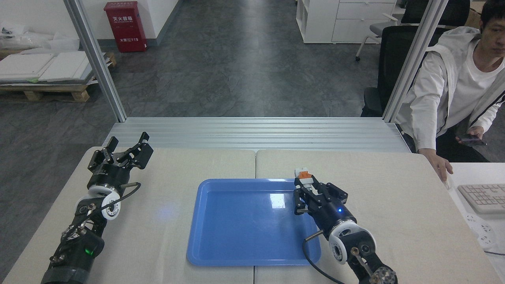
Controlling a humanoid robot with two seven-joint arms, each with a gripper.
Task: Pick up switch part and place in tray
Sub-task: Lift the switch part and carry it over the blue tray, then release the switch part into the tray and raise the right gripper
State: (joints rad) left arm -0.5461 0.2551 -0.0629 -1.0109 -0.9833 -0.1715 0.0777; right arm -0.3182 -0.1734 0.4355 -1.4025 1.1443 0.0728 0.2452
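The switch part [304, 176], white with an orange block showing on top, sticks up from between the fingers of my right gripper [307, 189], which is shut on it. That gripper hovers over the right rim of the blue tray [244, 225], near its far right corner. The part's green cap is hidden by the fingers. My left gripper [126, 148] rests open at the far left of the table, away from the tray, holding nothing.
A person in a white jacket sits at the far right, one hand [444, 167] on the table edge, the other holding a phone [471, 141]. A keyboard [483, 197] lies on the adjoining desk. Aluminium posts [94, 59] frame the table's far side.
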